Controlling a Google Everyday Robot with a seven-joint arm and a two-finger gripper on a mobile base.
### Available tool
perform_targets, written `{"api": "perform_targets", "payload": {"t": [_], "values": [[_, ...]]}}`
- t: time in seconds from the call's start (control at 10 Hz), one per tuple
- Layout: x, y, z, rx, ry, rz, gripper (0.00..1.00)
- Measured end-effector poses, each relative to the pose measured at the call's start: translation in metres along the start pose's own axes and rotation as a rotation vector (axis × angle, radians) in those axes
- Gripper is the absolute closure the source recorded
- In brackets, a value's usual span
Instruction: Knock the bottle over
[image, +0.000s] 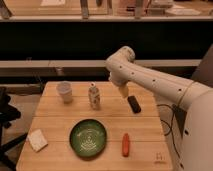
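My fingers hang well above the right part of the wooden worktop, spread apart with nothing between them. They are to the right of the bottle and clear of it. The bottle stands upright, with a white cup near on its left. Toward the front lie a green plate, a slim orange-red thing beside it, and a pale square piece at the left.
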Motion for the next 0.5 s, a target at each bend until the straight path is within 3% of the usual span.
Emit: {"api": "perform_targets", "payload": {"t": [0.5], "values": [[-0.0042,-0.0043,0.0042,0.003,-0.007,-0.021,0.20]]}}
